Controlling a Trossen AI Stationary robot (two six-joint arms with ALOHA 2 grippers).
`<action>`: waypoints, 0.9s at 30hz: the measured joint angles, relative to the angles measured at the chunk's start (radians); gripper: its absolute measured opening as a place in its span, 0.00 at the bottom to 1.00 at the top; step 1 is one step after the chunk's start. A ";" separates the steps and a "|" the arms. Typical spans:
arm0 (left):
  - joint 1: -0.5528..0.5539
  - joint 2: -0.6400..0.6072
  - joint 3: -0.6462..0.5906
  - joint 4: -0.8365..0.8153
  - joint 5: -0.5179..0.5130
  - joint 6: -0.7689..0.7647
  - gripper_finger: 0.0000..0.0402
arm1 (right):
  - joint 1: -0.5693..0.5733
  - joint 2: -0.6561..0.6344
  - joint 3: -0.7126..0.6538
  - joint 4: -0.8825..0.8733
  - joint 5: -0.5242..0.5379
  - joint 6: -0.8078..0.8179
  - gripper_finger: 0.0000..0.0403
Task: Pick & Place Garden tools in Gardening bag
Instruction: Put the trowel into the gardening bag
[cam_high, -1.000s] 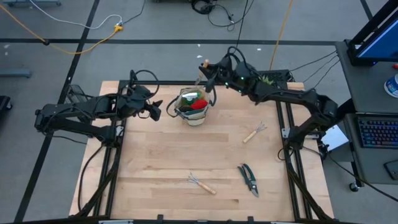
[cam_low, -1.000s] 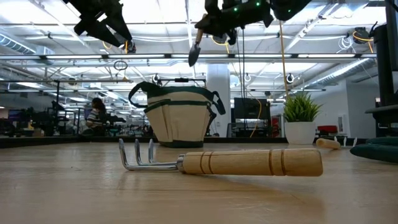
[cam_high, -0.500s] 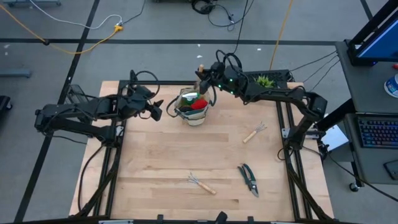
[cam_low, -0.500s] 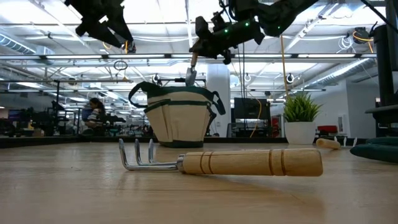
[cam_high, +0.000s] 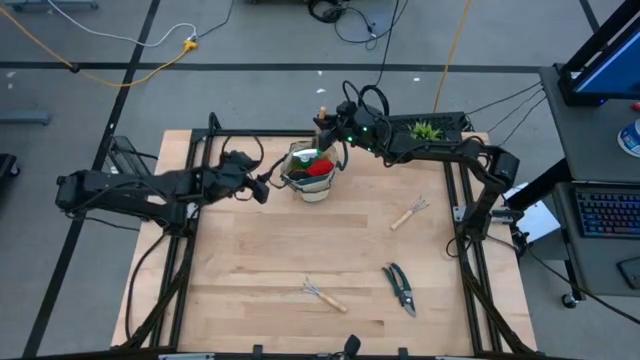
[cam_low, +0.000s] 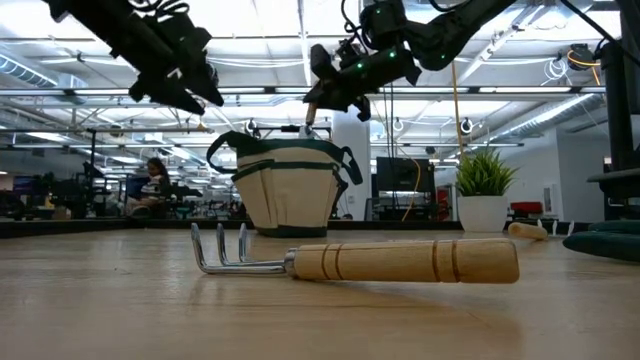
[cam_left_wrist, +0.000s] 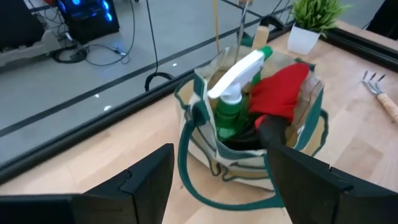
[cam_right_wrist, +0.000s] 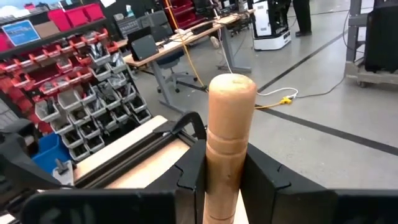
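The beige gardening bag with green trim stands at the table's far middle; it also shows in the low view and the left wrist view. A green spray bottle and a red glove stick out of it. My right gripper is shut on a wooden-handled trowel above the bag's far rim. My left gripper is open and empty, just left of the bag, its fingers pointing at it. My right gripper pinches the trowel's wooden handle between its two fingers, below the rounded free end, which sticks out past them. The fingers lie across the handle. The trowel hangs tilted, blade end down at the bag's mouth, clear of the table.
A rake lies near the table's front middle, close to the low camera. Pruning shears lie to its right. Another small rake lies at mid right. A potted plant stands at the far right.
My right gripper has gone down and toward the table's left with the trowel, so that its blade end has come from well above the bag down to the bag's mouth. My left gripper has gone down and toward the bag.
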 joint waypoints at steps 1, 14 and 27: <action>0.000 0.000 -0.010 0.014 0.000 -0.003 0.66 | 0.000 -0.001 0.000 -0.005 0.000 0.000 0.16; 0.013 0.000 -0.035 0.049 -0.001 -0.013 0.66 | 0.017 0.000 -0.001 -0.071 0.002 0.002 0.16; 0.029 0.000 -0.035 0.049 0.020 -0.012 0.66 | 0.028 0.079 -0.001 -0.024 -0.001 0.014 0.16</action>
